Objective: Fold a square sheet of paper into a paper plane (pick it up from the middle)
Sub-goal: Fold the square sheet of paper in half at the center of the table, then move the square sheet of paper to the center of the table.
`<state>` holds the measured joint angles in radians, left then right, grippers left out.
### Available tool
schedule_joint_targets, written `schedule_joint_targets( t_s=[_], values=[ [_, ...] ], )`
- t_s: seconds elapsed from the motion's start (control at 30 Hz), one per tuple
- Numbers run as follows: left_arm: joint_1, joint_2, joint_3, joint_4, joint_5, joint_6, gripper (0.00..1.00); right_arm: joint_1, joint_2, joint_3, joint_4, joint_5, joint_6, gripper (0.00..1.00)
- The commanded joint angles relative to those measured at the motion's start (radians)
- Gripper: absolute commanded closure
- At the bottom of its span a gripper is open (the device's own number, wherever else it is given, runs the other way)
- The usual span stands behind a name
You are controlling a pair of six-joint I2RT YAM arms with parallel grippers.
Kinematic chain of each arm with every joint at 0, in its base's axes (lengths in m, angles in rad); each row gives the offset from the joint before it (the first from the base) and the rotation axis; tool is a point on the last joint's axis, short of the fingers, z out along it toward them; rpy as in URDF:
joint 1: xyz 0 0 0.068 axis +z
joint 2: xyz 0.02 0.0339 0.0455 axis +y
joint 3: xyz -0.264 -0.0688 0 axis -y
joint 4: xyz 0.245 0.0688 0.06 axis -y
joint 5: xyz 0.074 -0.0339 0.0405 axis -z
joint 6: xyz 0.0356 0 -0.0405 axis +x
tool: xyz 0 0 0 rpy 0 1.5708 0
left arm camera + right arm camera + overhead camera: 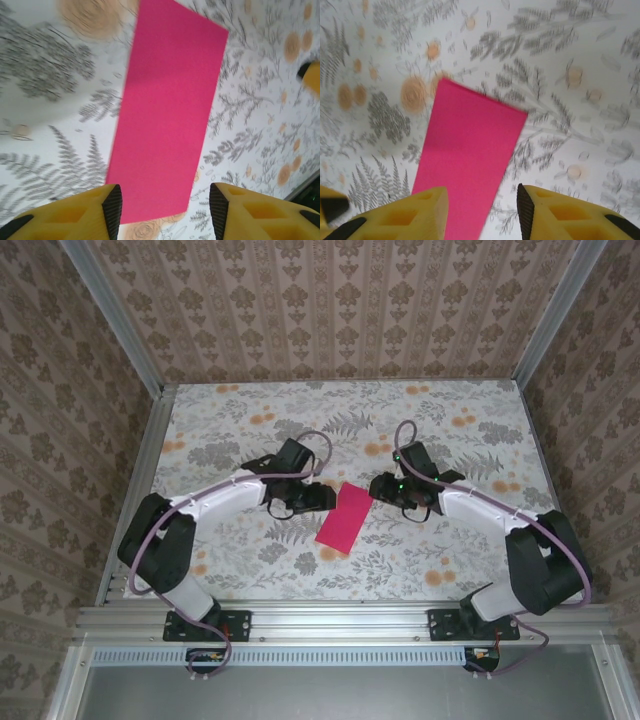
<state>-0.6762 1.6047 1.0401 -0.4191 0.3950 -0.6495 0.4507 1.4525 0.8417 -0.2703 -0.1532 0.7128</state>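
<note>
slipping risk: the sheet [343, 518] is thin and lies flat and loose on the worktop [460, 560]. a pad coming in low from the side would likely push it along rather than get under it.
skew risk: two arms work one sheet from opposite sides. if one drags harder, i judge the sheet turns and the next crease lands off the centre line.
spring-back risk: the sheet reads as the square folded once into an oblong. with nothing pressing on it the fold may lift open. which long edge is the crease, i cannot tell.
crumple risk: a pinch at a corner rather than mid-edge could dog-ear the paper.
left jaws: apart and holding nothing. in the left wrist view the yellow pads [111, 207] stand either side of the sheet's end, with the worktop showing between the right pad and the paper.
right jaws: apart and empty. in the right wrist view the left pad is over the paper and the right pad is beside its long edge.
sheet place: mid worktop between the two arms. its near end reaches toward the bases and its far end lies between the two sets of jaws.
long axis: runs near to far, leaning right as it goes away.
pointing: no nose yet. both short ends are square, so it points neither way.
</note>
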Motion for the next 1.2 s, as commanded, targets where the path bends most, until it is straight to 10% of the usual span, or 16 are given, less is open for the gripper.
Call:
schedule_joint_targets(
  t_s=[0.0, 0.5, 1.17],
  values=[
    [0.058, -0.025, -0.057, -0.021, -0.009, 0.004, 0.43, 0.082, 0.011, 0.012, -0.11, 0.16, 0.078, 0.54],
    [0.245, -0.149, -0.204, -0.01, 0.008, 0.012, 0.25, 0.274, 0.404, 0.361, -0.318, 0.385, 0.055, 0.5],
    [0.262, -0.184, -0.263, -0.015, 0.078, 0.017, 0.23, 0.262, 0.549, 0.516, -0.223, 0.195, -0.31, 0.5]
  ],
)
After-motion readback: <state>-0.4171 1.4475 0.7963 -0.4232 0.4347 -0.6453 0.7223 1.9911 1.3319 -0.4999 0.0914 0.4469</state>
